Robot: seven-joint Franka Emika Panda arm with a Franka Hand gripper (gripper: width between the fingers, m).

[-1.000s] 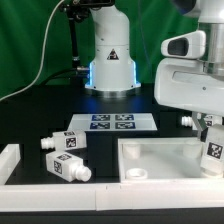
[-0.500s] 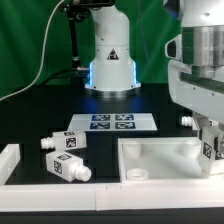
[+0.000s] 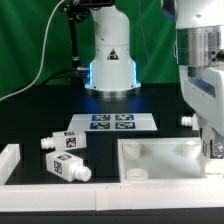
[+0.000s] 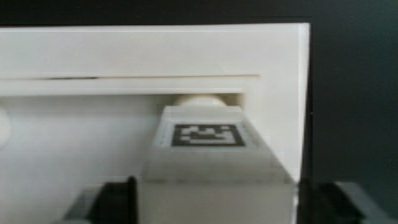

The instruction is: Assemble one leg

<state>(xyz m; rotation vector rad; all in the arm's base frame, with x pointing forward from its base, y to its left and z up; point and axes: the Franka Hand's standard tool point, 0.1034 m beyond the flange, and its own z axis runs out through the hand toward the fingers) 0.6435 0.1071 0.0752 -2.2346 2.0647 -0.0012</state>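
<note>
My gripper [image 3: 213, 140] is at the exterior view's right edge, shut on a leg [image 3: 215, 150], a small white block with a tag. It holds the leg over the right side of the white tray-like tabletop [image 3: 150, 152]. In the wrist view the held leg [image 4: 214, 150] sits between my dark fingers [image 4: 118, 200], and the gripper [image 4: 222, 208] is closed on it. Its round peg [image 4: 201, 101] points down at the tabletop's corner. Two more legs [image 3: 66, 143] [image 3: 68, 168] lie loose at the left. Another leg [image 3: 186, 120] lies behind the tabletop.
The marker board [image 3: 110, 122] lies flat at the middle, in front of the arm's base [image 3: 110, 60]. A white block [image 3: 8, 160] stands at the left edge, and a white rail [image 3: 100, 200] runs along the front.
The arm has turned its hand with the leg still in the gripper. The loose legs and tabletop have not moved.
</note>
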